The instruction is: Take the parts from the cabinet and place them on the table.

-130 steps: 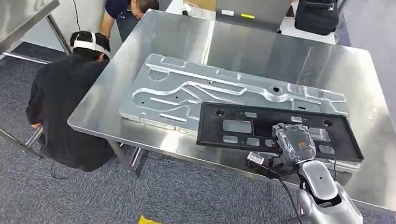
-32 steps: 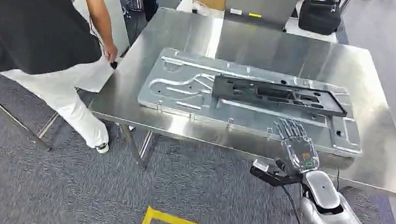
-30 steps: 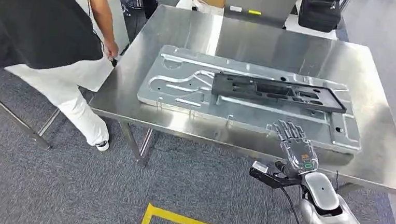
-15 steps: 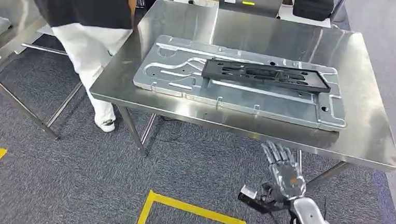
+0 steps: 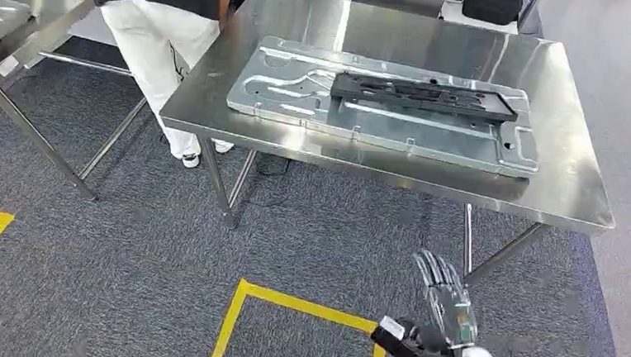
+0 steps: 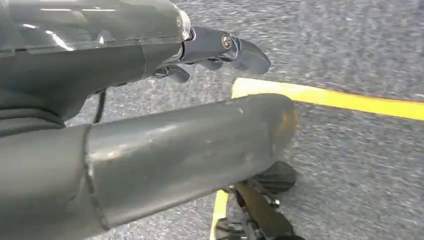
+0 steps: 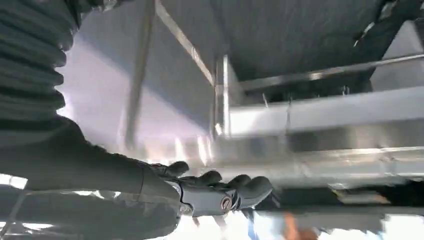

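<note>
A long black plastic panel [image 5: 423,95] lay on a large stamped silver metal plate [image 5: 383,105] atop the shiny steel table [image 5: 560,189]. The right hand [image 5: 445,302] hung below the table's near edge, fingers spread, holding nothing. The left hand [image 6: 165,125] hung above grey carpet [image 6: 350,55], empty, fingers loosely apart.

The black part [image 5: 423,96] now lies on the silver panel [image 5: 383,104] — released. The right hand [image 5: 445,301], empty and spread, has dropped below the table [image 5: 576,194] as the view pulls back.
</note>
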You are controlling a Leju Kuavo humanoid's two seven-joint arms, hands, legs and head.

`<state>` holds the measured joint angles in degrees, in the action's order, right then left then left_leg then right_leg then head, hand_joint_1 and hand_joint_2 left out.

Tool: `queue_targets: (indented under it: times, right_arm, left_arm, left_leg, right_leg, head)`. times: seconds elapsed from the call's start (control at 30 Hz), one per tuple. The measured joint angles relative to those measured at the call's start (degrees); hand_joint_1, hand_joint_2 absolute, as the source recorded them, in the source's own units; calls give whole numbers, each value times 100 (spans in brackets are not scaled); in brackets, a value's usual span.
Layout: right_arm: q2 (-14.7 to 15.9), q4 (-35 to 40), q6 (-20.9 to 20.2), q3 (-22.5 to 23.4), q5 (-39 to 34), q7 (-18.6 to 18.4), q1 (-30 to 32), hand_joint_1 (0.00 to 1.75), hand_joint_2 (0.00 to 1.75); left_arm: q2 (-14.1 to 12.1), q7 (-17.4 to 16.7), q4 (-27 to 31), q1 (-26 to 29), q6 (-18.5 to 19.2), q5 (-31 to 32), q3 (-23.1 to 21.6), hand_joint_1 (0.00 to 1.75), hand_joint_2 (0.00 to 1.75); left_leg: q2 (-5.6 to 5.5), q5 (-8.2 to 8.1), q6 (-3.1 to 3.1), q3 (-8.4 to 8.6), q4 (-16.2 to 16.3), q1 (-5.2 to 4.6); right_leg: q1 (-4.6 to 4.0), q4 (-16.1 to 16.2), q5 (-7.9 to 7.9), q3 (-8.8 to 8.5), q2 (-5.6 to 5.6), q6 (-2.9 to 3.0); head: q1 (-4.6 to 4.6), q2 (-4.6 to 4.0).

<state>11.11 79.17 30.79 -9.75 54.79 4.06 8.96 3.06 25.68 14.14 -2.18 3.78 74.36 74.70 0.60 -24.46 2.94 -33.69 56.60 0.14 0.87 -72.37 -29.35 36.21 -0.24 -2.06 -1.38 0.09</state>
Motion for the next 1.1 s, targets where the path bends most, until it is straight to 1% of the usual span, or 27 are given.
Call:
queue_targets:
  times: [0.03, 0.07, 0.1, 0.13, 0.2, 0.23, 0.27, 0.3, 0.37, 0.4, 0.43, 0.5, 0.53, 0.57, 0.6, 0.63, 0.73, 0.77, 0.8, 0.83, 0.87, 0.9, 0.93, 0.97, 1.03, 1.07, 1.1]
  right_arm:
    - [-110, -108, 115, 68, -241, 113, 85, 0, 0]
    - [-220, -240, 207, 168, -461, 213, 145, 0, 0]
    - [-336, -417, 330, 299, -630, 363, 179, 0, 0]
    - [-441, -589, 388, 414, -717, 464, 213, 0, 0]
    - [-655, -1105, 462, 727, -791, 707, 270, 0, 0]
    - [-766, -1467, 473, 915, -777, 821, 265, 0, 0]
    - [-901, -1921, 482, 1151, -760, 926, 220, 0, 0]
    - [-974, -2265, 484, 1326, -758, 1026, 178, 0, 0]
    - [-1133, -3033, 525, 1697, -780, 1249, 136, 0, 0]
    - [-1190, -3352, 525, 1849, -810, 1299, 120, 0, 0]
    - [-1229, -3623, 517, 1981, -839, 1303, 65, 0, 0]
    - [-1315, -4170, 335, 2277, -953, 1297, -74, 0, 0]
    - [-1371, -4467, 173, 2449, -1001, 1277, -134, 0, 0]
    - [-1419, -4685, 50, 2574, -1016, 1247, -185, 0, 0]
    - [-1468, -4878, -70, 2676, -1051, 1183, -246, 0, 0]
    - [-1531, -5112, -174, 2796, -1117, 1100, -292, 0, 0]
    - [-1697, -5632, -371, 3144, -1289, 809, -406, 0, 0]
    - [-1716, -5796, -449, 3265, -1330, 694, -437, 0, 0]
    - [-1773, -5934, -534, 3364, -1359, 589, -462, 0, 0]
    - [-1808, -6029, -592, 3437, -1372, 534, -478, 0, 0]
    - [-1832, -6101, -622, 3500, -1394, 494, -486, 0, 0]
    - [-1852, -6162, -660, 3559, -1409, 464, -500, 0, 0]
    - [-1867, -6208, -699, 3622, -1418, 457, -512, 0, 0]
    - [-1876, -6250, -743, 3673, -1427, 453, -531, 0, 0]
    - [-1887, -6287, -860, 3775, -1429, 442, -551, 0, 0]
    - [-1893, -6295, -911, 3819, -1429, 431, -561, 0, 0]
    - [-1905, -6300, -941, 3858, -1427, 410, -585, 0, 0]
  left_arm:
    - [26, 0, 2, 17, -20, -20, 35, 0, 0]
    - [42, 0, 2, 16, -35, -52, 74, 0, 0]
    - [70, 0, 4, 22, -48, -70, 114, 0, 0]
    - [81, -2, 9, 32, -66, -74, 140, 0, 0]
    - [107, -15, 17, 32, -76, -96, 223, 0, 0]
    - [120, -22, 24, 50, -76, -98, 275, 0, 0]
    - [142, -30, 35, 59, -74, -101, 308, 0, 0]
    - [160, -33, 37, 73, -72, -96, 337, 0, 0]
    - [175, -37, 54, 84, -74, -96, 402, 0, 0]
    - [175, -37, 63, 83, -74, -94, 420, 0, 0]
    - [177, -37, 63, 84, -74, -92, 433, 0, 0]
    - [181, -37, 65, 80, -72, -83, 477, 0, 0]
    - [184, -37, 74, 73, -70, -74, 507, 0, 0]
    - [188, -37, 94, 63, -68, -68, 520, 0, 0]
    - [190, -35, 109, 35, -68, -66, 525, 0, 0]
    - [192, -33, 118, 16, -68, -61, 536, 0, 0]
    - [201, -24, 142, 51, -63, -50, 593, 0, 0]
    - [223, -22, 144, 43, -61, -50, 621, 0, 0]
    - [225, -24, 146, 40, -63, -48, 649, 0, 0]
    - [225, -24, 146, 43, -63, -46, 665, 0, 0]
    - [227, -22, 146, 48, -68, -46, 667, 0, 0]
    - [229, -20, 148, 54, -68, -46, 678, 0, 0]
    - [232, -20, 148, 55, -70, -46, 689, 0, 0]
    - [232, -20, 148, 55, -70, -46, 704, 0, 0]
    - [249, -20, 153, 53, -70, -42, 728, 0, 0]
    - [262, -20, 155, 52, -70, -35, 750, 0, 0]
    - [267, -20, 157, 31, -74, -31, 765, 0, 0]
  left_leg:
    - [1, 35, -24, -89, 50, 0]
    - [2, 68, -46, -139, 100, -2]
    - [-4, 96, -85, -189, 147, -29]
    - [5, 134, -123, -197, 141, -24]
    - [10, 249, -209, -198, 105, 9]
    - [4, 285, -263, -230, 98, -7]
    - [-12, 98, -279, -274, 198, 30]
    - [-16, -255, -296, -368, 420, 29]
    - [-17, -987, -349, -571, 1239, 40]
    - [-17, -1141, -368, -630, 1641, 42]
    - [-17, -1065, -375, -606, 1885, 42]
    - [-19, -589, -355, -280, 1730, 43]
    - [-24, -413, -325, 81, 1317, 42]
    - [-27, -456, -293, 468, 841, 41]
    - [-39, -756, -261, 916, 227, 8]
    - [-38, -886, -214, 1025, -113, -3]
    - [-21, -748, -82, 907, -107, -27]
    - [24, -640, -35, 847, -127, 10]
    - [29, -561, 20, 740, -128, 9]
    - [29, -479, 41, 646, -128, 9]
    - [30, -398, 47, 544, -124, 4]
    - [34, -318, 41, 432, -116, -3]
    - [42, -242, 32, 325, -100, -5]
    - [51, -172, 16, 216, -74, -3]
    - [67, -56, -25, -14, 12, 7]
    - [64, -9, -46, -100, 54, 8]
    - [61, 29, -76, -147, 98, -4]
  right_leg:
    - [3, 503, 124, -402, -1, 16]
    - [2, 1039, 21, -803, -1, 47]
    - [-44, 1565, -212, -1091, -2, 84]
    - [-48, 1653, -278, -1121, 1, 128]
    - [-94, 1632, -206, -1061, 0, 213]
    - [-52, 1676, -111, -1027, -3, 282]
    - [-40, 1688, -40, -959, -45, 327]
    - [-45, 1687, 19, -875, -45, 389]
    - [-63, 1672, 157, -690, -58, 405]
    - [-70, 1654, 228, -582, -71, 404]
    - [-75, 1621, 297, -468, -72, 400]
    - [-81, 1527, 407, -231, -67, 378]
    - [-85, 1468, 455, -113, -64, 360]
    - [-86, 1420, 498, -27, -58, 343]
    - [-112, 1362, 535, 23, -51, 308]
    - [-114, 1329, 582, 51, -61, 271]
    - [-97, 1411, 779, 72, -69, 157]
    - [-58, 1342, 684, 109, -32, 134]
    - [-60, 1167, 278, 192, -4, 116]
    - [-45, 835, -166, 257, -2, 94]
    - [-33, 433, -511, 330, 0, 74]
    - [-21, 16, -728, 379, 1, 54]
    - [-14, -275, -723, 374, 1, 41]
    - [-9, -372, -525, 278, -1, 29]
    - [-1, 82, -32, -238, -1, 35]
    - [1, 568, -5, -631, -1, 53]
    - [-11, 1137, -193, -1083, 3, 90]
  head:
    - [0, 0]
    - [0, 0]
    - [0, 2]
    - [4, 2]
    - [2, 0]
    - [0, 0]
    - [2, 2]
    - [2, 0]
    - [2, 0]
    - [2, 2]
    - [2, 2]
    - [2, 0]
    - [2, 0]
    - [2, 0]
    - [4, 0]
    - [2, 0]
    - [0, 0]
    - [2, 0]
    - [-4, 0]
    - [0, 0]
    - [-2, 0]
    - [0, 0]
    - [0, 0]
    - [0, 0]
    - [0, 0]
    - [0, 0]
    - [0, 0]
